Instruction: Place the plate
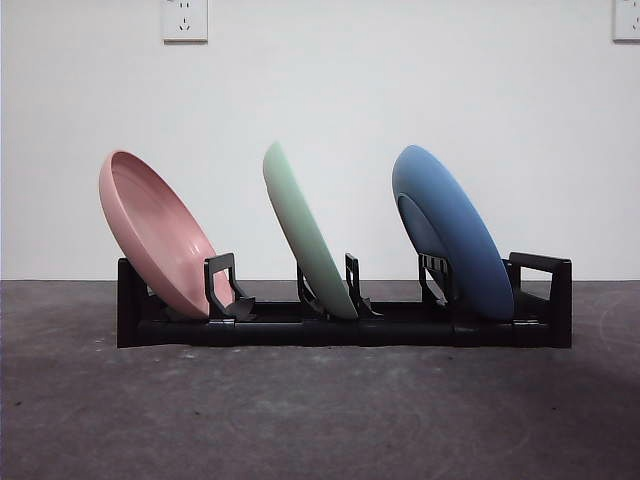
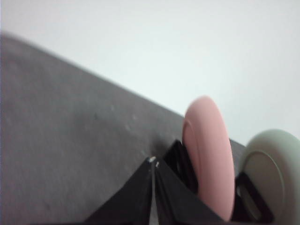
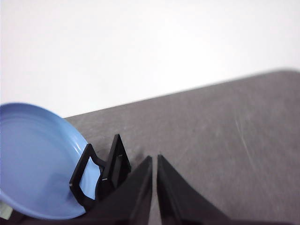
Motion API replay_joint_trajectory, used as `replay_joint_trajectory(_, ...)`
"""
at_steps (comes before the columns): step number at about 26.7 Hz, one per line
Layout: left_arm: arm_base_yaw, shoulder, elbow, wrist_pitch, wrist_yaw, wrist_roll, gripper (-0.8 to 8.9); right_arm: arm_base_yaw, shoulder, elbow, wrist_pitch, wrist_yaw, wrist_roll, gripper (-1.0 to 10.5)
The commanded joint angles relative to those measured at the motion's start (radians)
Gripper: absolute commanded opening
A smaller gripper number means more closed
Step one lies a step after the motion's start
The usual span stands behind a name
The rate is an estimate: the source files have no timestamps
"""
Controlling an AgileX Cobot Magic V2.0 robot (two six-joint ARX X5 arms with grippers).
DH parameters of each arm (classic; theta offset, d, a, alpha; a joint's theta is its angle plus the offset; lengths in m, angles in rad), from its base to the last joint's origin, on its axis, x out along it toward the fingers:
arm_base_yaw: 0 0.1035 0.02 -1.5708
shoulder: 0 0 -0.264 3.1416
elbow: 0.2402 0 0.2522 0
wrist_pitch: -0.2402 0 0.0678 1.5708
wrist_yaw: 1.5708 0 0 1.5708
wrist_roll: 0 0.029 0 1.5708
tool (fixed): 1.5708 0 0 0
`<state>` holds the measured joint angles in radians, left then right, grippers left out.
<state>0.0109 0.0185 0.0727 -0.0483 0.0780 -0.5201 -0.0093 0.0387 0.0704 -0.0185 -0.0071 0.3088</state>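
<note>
Three plates stood in a black dish rack (image 1: 340, 330) on the grey table (image 1: 320, 420), all leaning the same way, their upper rims tipped toward the left of the front view. The pink plate (image 1: 155, 232) sat in the slot at the left end, the pale green plate (image 1: 305, 235) in the middle slot, and the blue plate (image 1: 450, 232) in the slot at the right end. Each rested its lower edge in the rack and was propped by a black upright behind it. They were apart from one another.

Neither arm showed in the front view. The left gripper (image 2: 153, 161) hung near the pink plate's end of the rack, its two jaws pressed together with nothing between them. The right gripper (image 3: 154, 159) hung near the blue plate's end, its jaws nearly closed, only a thin slit between the tips, holding nothing. White wall sockets (image 1: 185, 18) sat high on the wall behind.
</note>
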Motion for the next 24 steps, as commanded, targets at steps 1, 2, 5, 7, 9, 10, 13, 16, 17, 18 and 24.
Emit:
replay_joint_trajectory(1, 0.002, 0.042, 0.125, -0.064, 0.002, -0.041, 0.12, -0.002, 0.074, 0.097, -0.068, -0.001, 0.076, 0.2)
replay_joint_trajectory(2, 0.002, 0.065, 0.164, -0.101, 0.002, -0.025, 0.12, -0.002, 0.109, 0.132, -0.095, -0.017, 0.072, 0.2)
replay_joint_trajectory(5, 0.002, 0.164, 0.303, -0.24, 0.027, 0.058, 0.12, -0.001, 0.232, 0.257, -0.177, -0.091, 0.059, 0.2)
replay_joint_trajectory(7, 0.002, 0.249, 0.404, -0.332, 0.061, 0.112, 0.12, -0.001, 0.319, 0.353, -0.238, -0.145, 0.041, 0.2)
replay_joint_trajectory(9, 0.002, 0.333, 0.495, -0.407, 0.09, 0.157, 0.12, 0.0, 0.398, 0.446, -0.296, -0.19, 0.018, 0.2)
replay_joint_trajectory(10, 0.002, 0.37, 0.533, -0.44, 0.092, 0.175, 0.12, 0.0, 0.439, 0.497, -0.326, -0.213, 0.004, 0.2)
replay_joint_trajectory(13, 0.002, 0.494, 0.657, -0.556, 0.092, 0.21, 0.12, 0.001, 0.555, 0.645, -0.418, -0.277, -0.043, 0.2)
replay_joint_trajectory(16, 0.0, 0.618, 0.763, -0.64, 0.106, 0.258, 0.12, 0.005, 0.669, 0.797, -0.512, -0.324, -0.077, 0.2)
replay_joint_trajectory(17, 0.0, 0.655, 0.793, -0.659, 0.116, 0.274, 0.12, 0.01, 0.702, 0.841, -0.538, -0.338, -0.084, 0.2)
replay_joint_trajectory(18, -0.002, 0.704, 0.834, -0.687, 0.133, 0.29, 0.11, 0.016, 0.739, 0.89, -0.568, -0.347, -0.09, 0.2)
replay_joint_trajectory(24, -0.036, 0.941, 1.072, -0.875, 0.17, 0.38, 0.11, 0.067, 0.971, 1.17, -0.777, -0.398, -0.114, 0.2)
